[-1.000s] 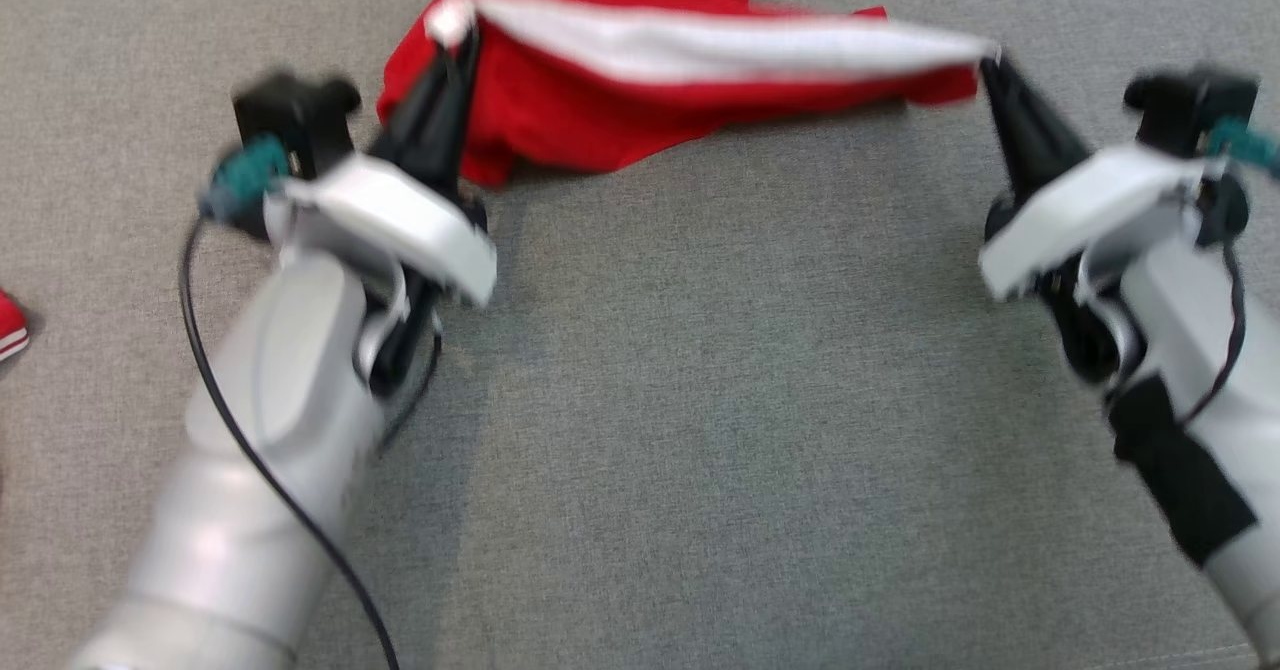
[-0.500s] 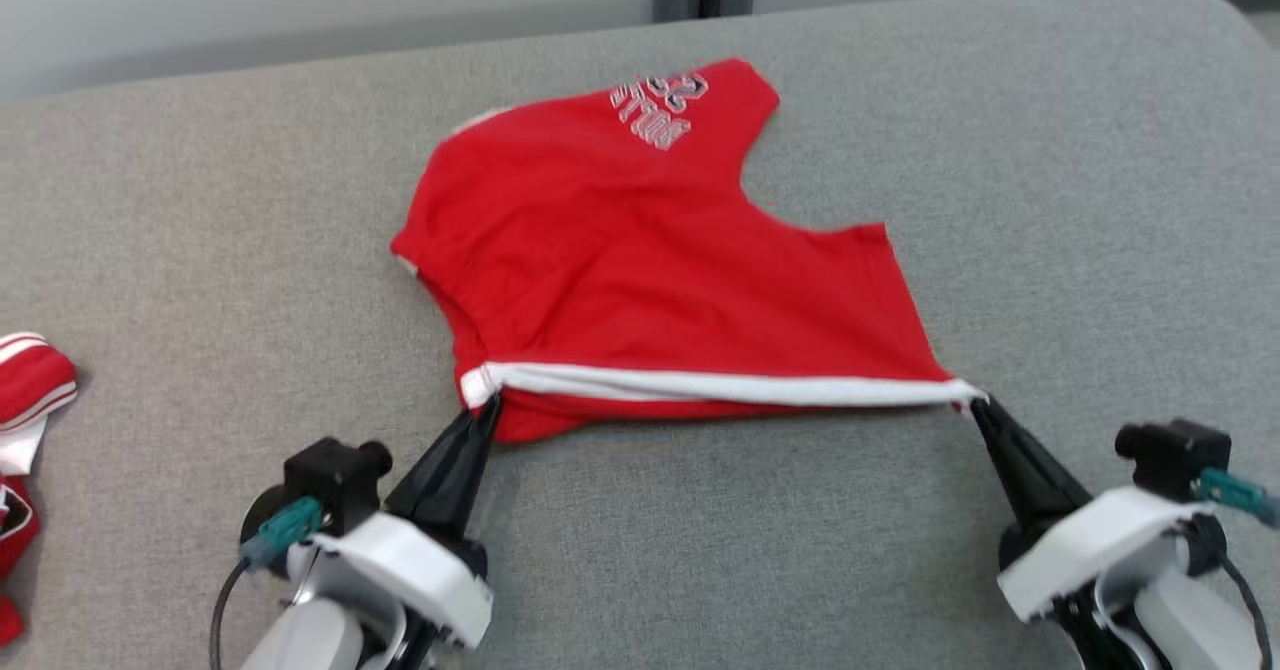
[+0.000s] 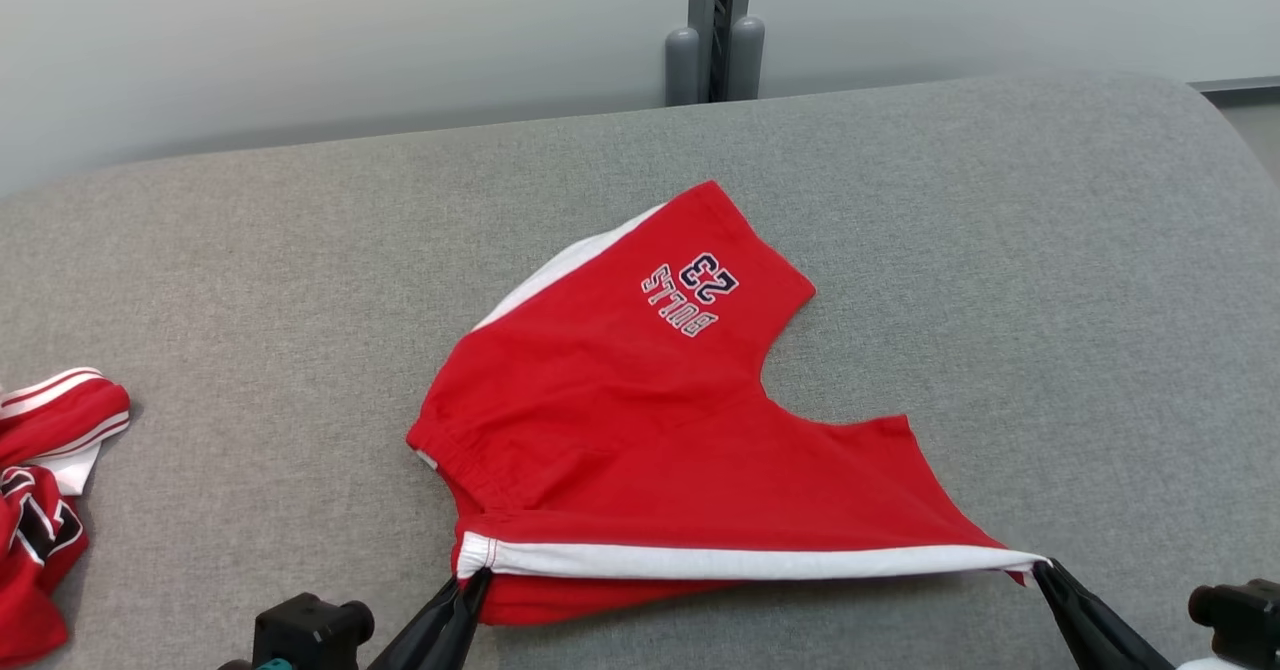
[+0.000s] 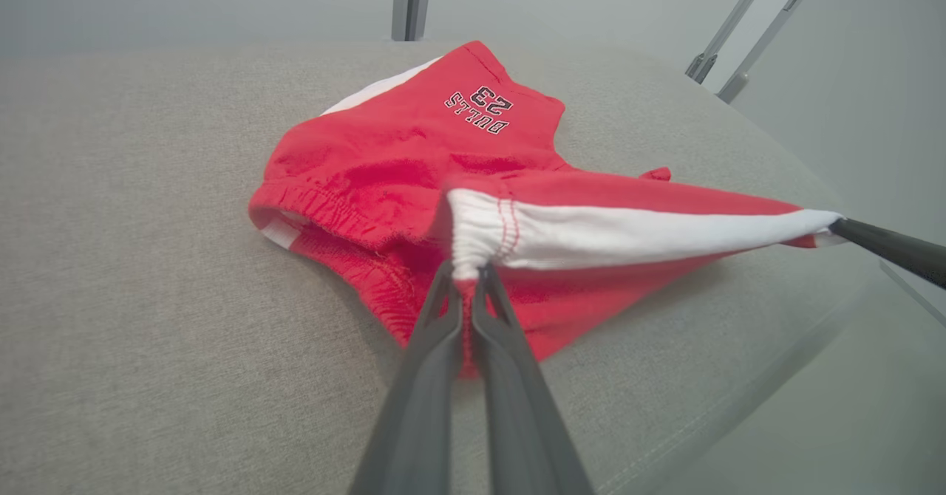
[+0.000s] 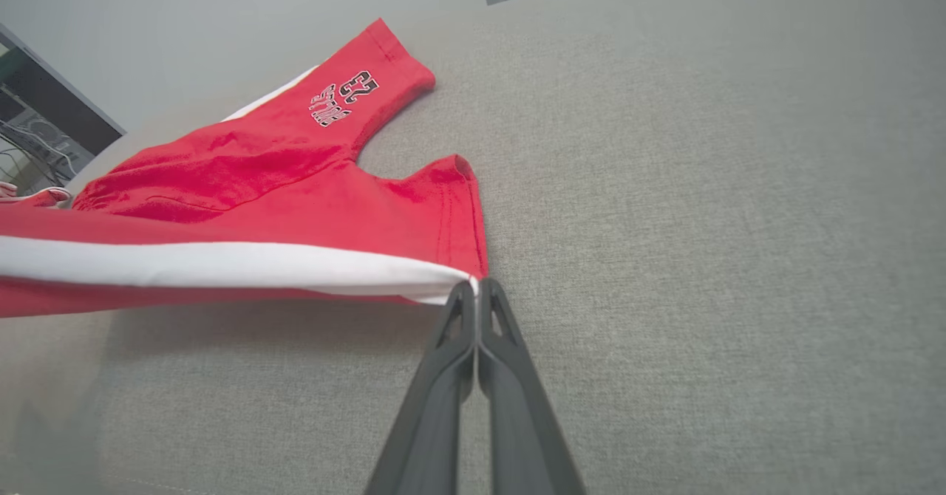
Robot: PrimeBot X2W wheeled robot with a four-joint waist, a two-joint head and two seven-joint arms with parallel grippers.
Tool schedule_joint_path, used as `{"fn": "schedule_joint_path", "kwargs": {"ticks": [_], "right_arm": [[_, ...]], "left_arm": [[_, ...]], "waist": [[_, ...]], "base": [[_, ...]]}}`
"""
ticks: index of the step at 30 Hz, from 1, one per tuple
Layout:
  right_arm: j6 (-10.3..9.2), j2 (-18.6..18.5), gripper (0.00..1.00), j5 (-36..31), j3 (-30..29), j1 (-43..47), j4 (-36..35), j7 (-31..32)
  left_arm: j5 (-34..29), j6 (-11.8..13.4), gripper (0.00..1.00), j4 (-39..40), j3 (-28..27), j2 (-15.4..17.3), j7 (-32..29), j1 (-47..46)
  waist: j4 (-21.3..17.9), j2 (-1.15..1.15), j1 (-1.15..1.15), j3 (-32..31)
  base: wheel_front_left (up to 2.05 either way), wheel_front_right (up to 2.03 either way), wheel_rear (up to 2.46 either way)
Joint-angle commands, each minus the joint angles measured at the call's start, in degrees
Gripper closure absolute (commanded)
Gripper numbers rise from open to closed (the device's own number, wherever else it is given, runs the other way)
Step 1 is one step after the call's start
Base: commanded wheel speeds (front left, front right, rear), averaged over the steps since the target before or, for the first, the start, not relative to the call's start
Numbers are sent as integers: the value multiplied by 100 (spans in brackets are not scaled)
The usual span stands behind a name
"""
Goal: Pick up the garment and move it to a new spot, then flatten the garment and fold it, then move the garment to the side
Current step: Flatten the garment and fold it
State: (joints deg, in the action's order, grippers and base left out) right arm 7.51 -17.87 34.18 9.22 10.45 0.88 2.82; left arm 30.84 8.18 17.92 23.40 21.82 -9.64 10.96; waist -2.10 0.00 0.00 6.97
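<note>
The garment (image 3: pixel 650 420) is a pair of red shorts with a white side stripe and a "BULLS 23" print, lying on the grey padded surface (image 3: pixel 1000 250). Its near edge is lifted and stretched taut between my two grippers. My left gripper (image 3: pixel 477 575) is shut on the left end of the white stripe, at the waistband corner (image 4: pixel 465 255). My right gripper (image 3: pixel 1040 568) is shut on the right end of the stripe, at the leg hem (image 5: pixel 471 284). The far leg with the print (image 5: pixel 344 96) rests flat on the surface.
Another red and white garment (image 3: pixel 45 490) lies bunched at the left edge of the surface. A grey post (image 3: pixel 715 25) stands behind the far edge against a pale wall. The surface's right edge drops off in the left wrist view (image 4: pixel 776 377).
The head camera has tilted up, so both arms sank to the bottom edge of the head view. The shorts' stretched edge has been drawn toward me and the far leg now lies spread out.
</note>
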Motion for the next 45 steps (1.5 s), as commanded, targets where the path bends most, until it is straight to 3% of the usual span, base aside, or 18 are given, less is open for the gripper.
{"fn": "schedule_joint_path", "kwargs": {"ticks": [1, 8, 15, 24, 31, 42, 43, 44, 45], "right_arm": [[-4, 90, 100, -178, -215, 188, -277, 244], [-4, 463, 100, -787, -772, 394, -1376, 1089], [-4, 165, 100, -849, -608, -872, -1267, 1000], [-4, -657, 100, -406, 445, -3612, 201, 647], [-4, -1059, 100, -14, 1892, -5554, 1945, 161], [-3, -880, 100, 473, 3088, -6754, 3780, -710], [-4, -863, 79, 535, 3145, -6805, 3887, -800], [-3, -834, 30, 582, 3220, -6834, 3975, -881], [-3, -817, 0, 618, 3272, -6863, 4062, -991]], "left_arm": [[4, 67, 100, 150, -18, 68, -82, 84], [-8, 220, 100, 546, -80, 146, -282, 78], [6, 82, 100, 373, -139, 20, -206, -595], [102, -313, 100, -473, -166, -356, 157, -1916], [205, -726, 100, -1514, 37, -833, 570, -2816], [324, -1076, 100, -2499, 290, -1263, 869, -3319], [321, -1090, 98, -2546, 303, -1268, 888, -3326], [303, -1089, 62, -2603, 304, -1260, 910, -3331], [287, -1069, 20, -2638, 301, -1271, 938, -3335]], "waist": [[10, 0, 0, -38], [22, 0, 0, -9], [217, 0, 0, 397], [903, 0, 0, 1329], [1524, 0, 0, 1847], [1813, 0, 0, 2095], [1812, 0, 0, 2100], [1807, 0, 0, 2097], [1799, 0, 0, 2089]], "base": [[0, 0, 0], [0, 0, 0], [0, 0, 0], [0, 0, 0], [0, 0, 0], [0, 0, 0], [0, 0, 0], [0, 0, 0], [0, 0, 0]]}}
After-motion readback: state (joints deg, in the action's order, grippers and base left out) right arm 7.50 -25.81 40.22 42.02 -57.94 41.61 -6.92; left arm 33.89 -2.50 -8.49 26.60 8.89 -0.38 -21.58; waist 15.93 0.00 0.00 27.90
